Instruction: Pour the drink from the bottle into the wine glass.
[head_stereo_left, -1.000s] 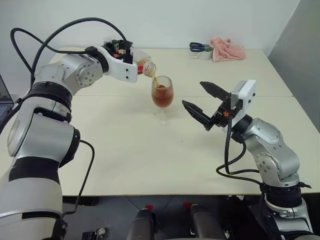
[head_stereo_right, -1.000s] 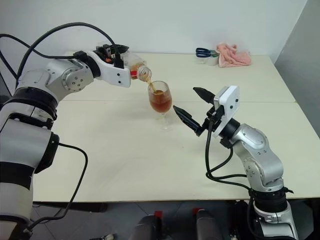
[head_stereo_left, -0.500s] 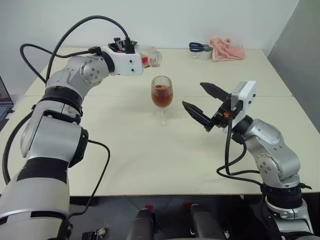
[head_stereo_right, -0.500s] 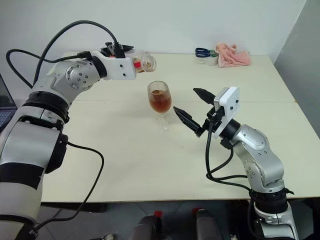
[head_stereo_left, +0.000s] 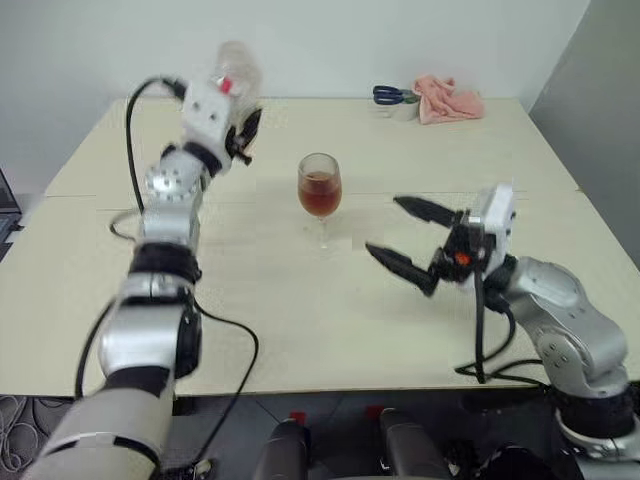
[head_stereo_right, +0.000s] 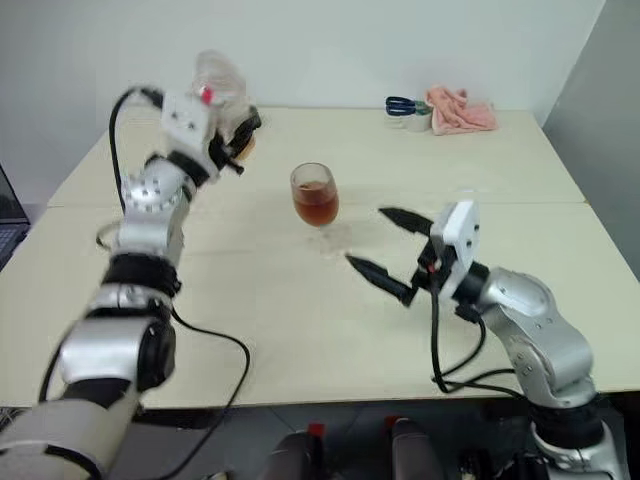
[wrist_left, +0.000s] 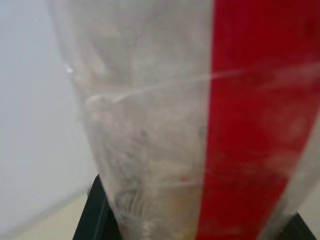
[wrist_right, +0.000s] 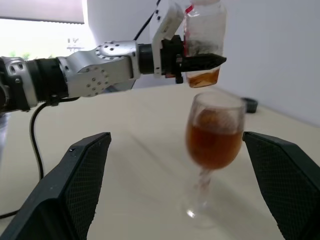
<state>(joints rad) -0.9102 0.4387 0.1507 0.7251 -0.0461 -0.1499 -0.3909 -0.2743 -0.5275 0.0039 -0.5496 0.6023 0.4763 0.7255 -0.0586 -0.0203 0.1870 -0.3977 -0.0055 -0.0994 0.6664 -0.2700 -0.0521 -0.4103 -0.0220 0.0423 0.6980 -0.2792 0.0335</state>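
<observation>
We see the left claw (wrist_right: 200, 62) pinching the bottle (wrist_right: 202, 37) upright above the worktop (head_stereo_left: 300, 300), a little drink (wrist_right: 202, 78) left at its base. The wine glass (head_stereo_left: 319, 195) stands mid-worktop, holding reddish-brown liquid. Our right claw (head_stereo_left: 405, 238) hovers beside it, fingers spread wide and empty.

I see the clear stemmed wine glass (head_stereo_left: 320, 193) standing upright on the cream worktop (head_stereo_left: 300, 300), its rounded bowl roughly half full of reddish-brown translucent drink (wrist_right: 213, 145). The small clear plastic bottle (wrist_right: 204, 42) with a red label strip is held upright above the worktop, clamped in my left gripper (wrist_right: 200, 62), up and to the left of the glass and apart from it. A little reddish-brown drink remains in its base.
</observation>
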